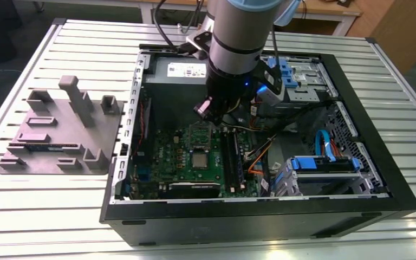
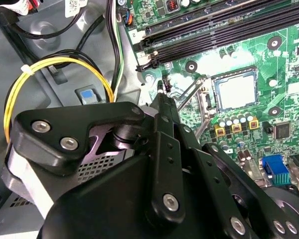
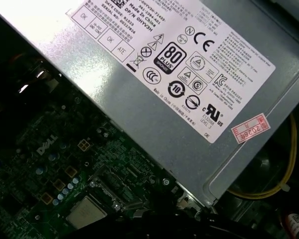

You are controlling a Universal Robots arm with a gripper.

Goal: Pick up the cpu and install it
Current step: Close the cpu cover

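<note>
Now, a ribbed silver metal table (image 1: 71, 216) carries the open black computer case (image 1: 266, 214). The small square silvery-topped cpu (image 1: 201, 160) lies flat in its socket on the green board. Black gripper (image 2: 162, 89) fingers: they're shut.

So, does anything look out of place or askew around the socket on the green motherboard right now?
Nothing stands out. The small square silvery-topped cpu lies flat and square inside its metal-framed socket on the green motherboard, with the thin retention lever raised beside it. The black gripper hovers next to the socket, holding nothing.

Even overhead light, glare on the grey box (image 3: 189, 94), dim case interior.
</note>
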